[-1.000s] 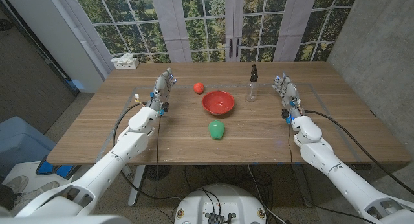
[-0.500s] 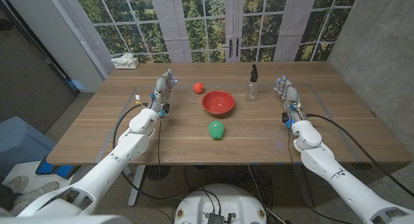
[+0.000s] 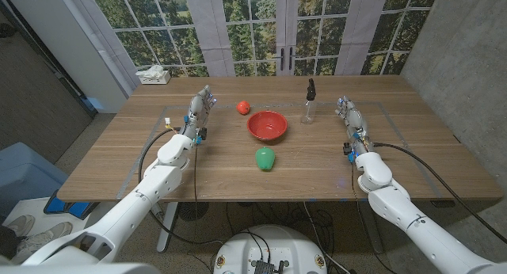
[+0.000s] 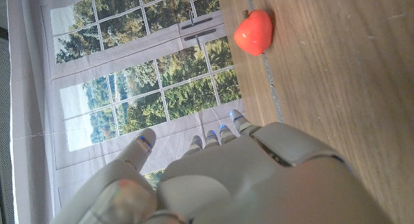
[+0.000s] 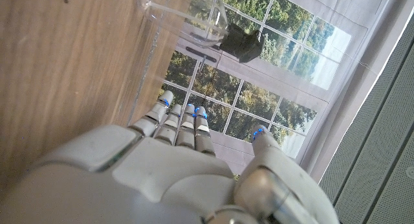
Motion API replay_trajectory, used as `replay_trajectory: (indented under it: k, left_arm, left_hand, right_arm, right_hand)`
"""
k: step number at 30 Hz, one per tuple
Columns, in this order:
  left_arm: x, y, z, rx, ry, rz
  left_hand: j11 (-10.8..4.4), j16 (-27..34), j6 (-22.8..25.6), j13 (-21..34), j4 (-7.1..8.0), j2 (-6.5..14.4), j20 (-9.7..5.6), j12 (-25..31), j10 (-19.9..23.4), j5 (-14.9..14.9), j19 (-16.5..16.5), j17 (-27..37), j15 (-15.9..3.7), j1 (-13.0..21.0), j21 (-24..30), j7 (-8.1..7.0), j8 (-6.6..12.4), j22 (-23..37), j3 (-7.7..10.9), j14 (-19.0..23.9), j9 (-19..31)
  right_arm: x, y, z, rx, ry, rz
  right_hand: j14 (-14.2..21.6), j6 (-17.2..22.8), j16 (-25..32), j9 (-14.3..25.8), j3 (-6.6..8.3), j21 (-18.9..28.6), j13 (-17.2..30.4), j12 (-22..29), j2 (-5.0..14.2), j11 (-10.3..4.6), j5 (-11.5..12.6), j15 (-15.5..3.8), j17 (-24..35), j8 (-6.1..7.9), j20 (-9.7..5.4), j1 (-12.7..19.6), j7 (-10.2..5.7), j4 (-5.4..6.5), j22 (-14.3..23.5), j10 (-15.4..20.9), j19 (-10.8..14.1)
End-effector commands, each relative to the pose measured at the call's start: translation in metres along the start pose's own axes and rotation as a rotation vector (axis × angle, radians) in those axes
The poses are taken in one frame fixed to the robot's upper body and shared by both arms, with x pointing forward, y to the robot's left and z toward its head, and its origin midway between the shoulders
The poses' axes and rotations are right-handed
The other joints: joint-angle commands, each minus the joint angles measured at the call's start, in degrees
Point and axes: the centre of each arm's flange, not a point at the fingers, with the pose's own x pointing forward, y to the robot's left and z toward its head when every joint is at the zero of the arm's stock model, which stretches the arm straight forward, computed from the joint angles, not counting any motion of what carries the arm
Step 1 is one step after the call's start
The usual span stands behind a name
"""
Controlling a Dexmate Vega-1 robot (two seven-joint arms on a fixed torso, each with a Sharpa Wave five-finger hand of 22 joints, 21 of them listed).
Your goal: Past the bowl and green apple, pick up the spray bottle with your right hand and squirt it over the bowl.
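The spray bottle [image 3: 310, 100] stands upright just above the middle of the head view, a clear body with a dark trigger top, on the far side of the red bowl [image 3: 267, 125] and a little to its right. It is apart from the bowl, near but not touching, so a squirt over the bowl would need the bottle carried only a short way across. The green apple [image 3: 264, 157] sits below the bowl in the picture, nearer the robot, and a small red fruit [image 3: 243, 107] lies to the bowl's upper left.

The right hand [image 3: 346, 110] is right of the bottle, near it but with open surface between them. In its wrist view the fingers [image 5: 183, 123] reach out side by side, straight, with the thumb set apart and nothing held; the bottle [image 5: 213, 28] shows beyond them, out of contact. I'd judge the hand is lined up for a reach, thumb clear so the bottle's body can pass between thumb and fingers. The grasp has not begun.

The left hand [image 3: 201, 104] is off at the left of the bowl, well clear of the bottle, its fingers [image 4: 220, 134] likewise extended and holding nothing, the red fruit [image 4: 253, 32] ahead of it. It seems parked out of the way, since the task belongs to the other arm.

A white object [image 3: 154, 75] rests at the surface's [image 3: 396, 147] far upper-left corner.
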Motion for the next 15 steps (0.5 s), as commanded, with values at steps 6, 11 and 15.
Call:
replay_trajectory:
  k: [6,11,15]
  left_arm:
    - [-0.003,-0.002,0.000,-0.001,0.000,-0.013]
    - [-0.004,-0.003,0.000,0.001,-0.001,-0.012]
    - [-0.006,-0.004,0.000,0.000,-0.003,-0.012]
  left_hand:
    - [0.05,0.2,-0.4,0.2,0.47,5.4,-4.98,0.2,-3.8,0.6,-2.3,0.3,-2.37,0.2,-0.3,0.06,0.15,0.1,0.08,-6.7,0.3]
    - [0.04,0.2,-0.5,0.2,0.51,5.4,-4.99,0.1,-3.9,0.6,-2.3,0.3,-2.38,0.2,-0.5,0.10,0.14,0.1,0.07,-6.7,0.3]
    - [0.04,0.2,-0.5,0.2,0.51,5.4,-5.02,0.1,-4.0,0.6,-2.3,0.3,-2.39,0.2,-0.5,0.10,0.13,0.1,0.07,-6.7,0.3]
  right_arm:
    - [-0.023,0.011,0.003,-0.092,-0.030,-0.059]
    - [-0.028,0.013,0.002,-0.117,-0.019,-0.071]
    - [-0.032,0.016,0.002,-0.151,-0.016,-0.080]
  right_hand:
    - [0.3,0.3,0.8,0.3,0.02,-0.5,-0.1,0.4,1.20,-0.29,0.0,-0.87,-0.1,0.16,-1.65,-0.6,-0.69,-0.12,0.2,0.3,0.9]
    - [0.3,0.3,0.8,0.3,0.10,-0.7,-0.2,0.4,1.14,-0.32,0.0,-0.98,-0.3,0.15,-1.75,-0.4,-0.90,-0.47,0.2,0.4,1.1]
    - [0.3,0.0,0.7,0.3,0.32,-0.9,-0.4,0.3,1.22,-0.48,0.1,-1.10,-0.6,0.01,-1.67,0.1,-1.16,-0.99,0.2,0.2,1.4]
